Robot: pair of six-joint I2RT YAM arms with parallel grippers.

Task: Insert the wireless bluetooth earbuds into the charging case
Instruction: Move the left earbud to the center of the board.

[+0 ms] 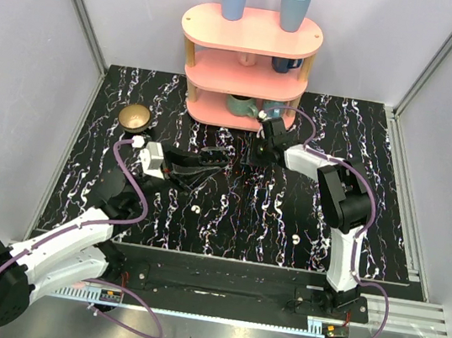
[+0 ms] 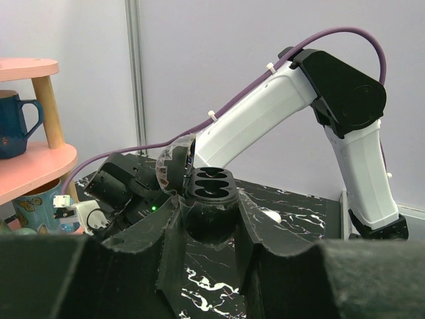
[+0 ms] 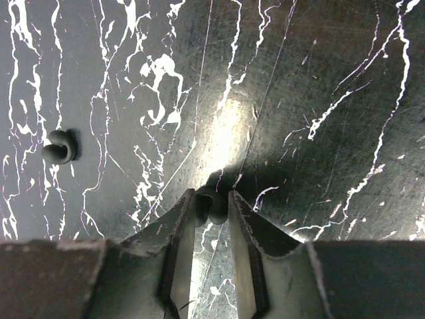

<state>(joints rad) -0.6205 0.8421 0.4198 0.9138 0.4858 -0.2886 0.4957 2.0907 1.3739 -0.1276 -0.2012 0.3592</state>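
Marble tabletop (image 1: 277, 228), open charging case (image 2: 211, 189) in left hand (image 2: 209, 219), right hand (image 3: 212, 199) pinching earbud (image 3: 214, 209)

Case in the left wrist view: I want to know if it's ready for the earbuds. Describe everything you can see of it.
The case looks black and glossy here, a rounded plastic shell. Its hinged lid stands open, tipped back to the left, and the two wells inside are both empty. It sits upright, opening facing up, clamped by its lower body between the left fingers. Nothing else touches it.
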